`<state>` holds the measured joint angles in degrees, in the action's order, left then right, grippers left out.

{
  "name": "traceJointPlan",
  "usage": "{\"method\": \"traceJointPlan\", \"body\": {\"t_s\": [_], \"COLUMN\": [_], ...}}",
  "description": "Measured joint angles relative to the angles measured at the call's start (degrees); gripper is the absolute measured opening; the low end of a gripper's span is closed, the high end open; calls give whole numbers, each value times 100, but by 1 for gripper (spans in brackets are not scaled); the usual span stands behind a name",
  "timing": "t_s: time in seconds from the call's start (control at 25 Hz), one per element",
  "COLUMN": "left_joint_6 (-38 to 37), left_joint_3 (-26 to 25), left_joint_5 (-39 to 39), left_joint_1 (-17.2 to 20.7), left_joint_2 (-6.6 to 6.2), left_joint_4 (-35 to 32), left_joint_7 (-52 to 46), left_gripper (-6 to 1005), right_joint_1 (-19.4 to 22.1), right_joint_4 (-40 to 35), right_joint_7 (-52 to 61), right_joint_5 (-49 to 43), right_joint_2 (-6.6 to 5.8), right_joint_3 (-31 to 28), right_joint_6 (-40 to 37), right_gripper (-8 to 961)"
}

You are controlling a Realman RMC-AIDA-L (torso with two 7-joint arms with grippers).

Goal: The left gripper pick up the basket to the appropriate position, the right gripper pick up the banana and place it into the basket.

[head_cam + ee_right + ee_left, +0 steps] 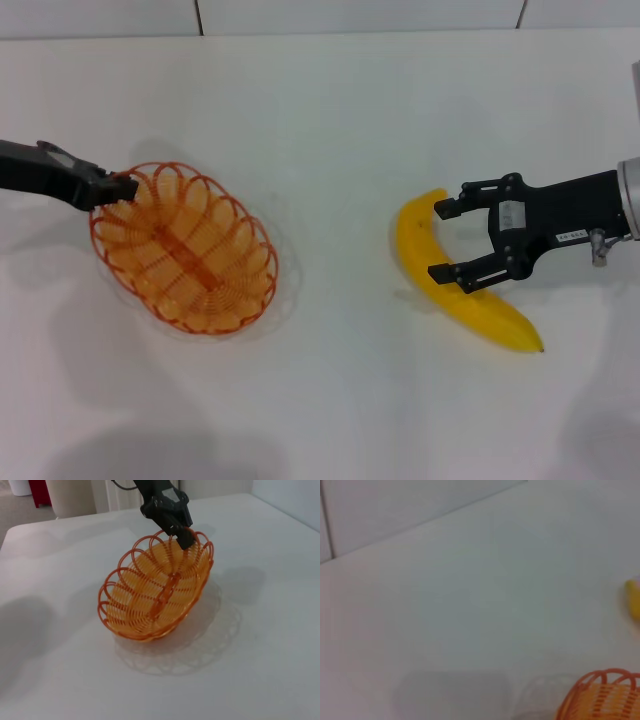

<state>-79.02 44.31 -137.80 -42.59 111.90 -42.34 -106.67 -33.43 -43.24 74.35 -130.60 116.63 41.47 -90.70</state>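
The orange wire basket is on the left of the white table, tilted, with its gripped end raised; it also shows in the right wrist view and partly in the left wrist view. My left gripper is shut on the basket's far-left rim, which the right wrist view shows too. The yellow banana lies on the table at the right, and its end shows in the left wrist view. My right gripper is open, with both fingertips over the banana's upper half.
The white table runs to a tiled wall at the back. In the right wrist view the table's far edge shows, with a red object and pale furniture beyond it.
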Motion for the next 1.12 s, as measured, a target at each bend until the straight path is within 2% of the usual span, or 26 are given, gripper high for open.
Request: {"method": "traceJointPlan", "body": {"t_s": [0.52,0.56,0.6,0.72,0.88,1.12], "left_joint_6": [12,32,121,260,439,1263], "left_joint_3": [-144,-241,-452,-520,-528,-534], "left_joint_5": [672,709,816,944,1065,1148], "left_joint_1": [79,79,82,87,89,88], "left_joint_2": [10,37,122,201,263,379], "left_joint_4": [-31,-18,-2,33,208,617], "left_joint_7": [-206,-208,-185,-166,-175,-247], "left_gripper": [93,94,95,97,99,103], "right_joint_1": [-4,-5,-5,-5,-5,-5], "right_joint_4": [0,0,0,0,0,0], "right_joint_7": [13,14,14,15,14,13], "right_joint_5": [25,26,26,29,44,48], "right_joint_2": [-5,-5,-5,-3,-1,0], "right_joint_3": [-10,-6,-4,0,2,2], "right_joint_6": [114,126,128,131,133,133], "right_gripper": [882,882,882,882,882,882]}}
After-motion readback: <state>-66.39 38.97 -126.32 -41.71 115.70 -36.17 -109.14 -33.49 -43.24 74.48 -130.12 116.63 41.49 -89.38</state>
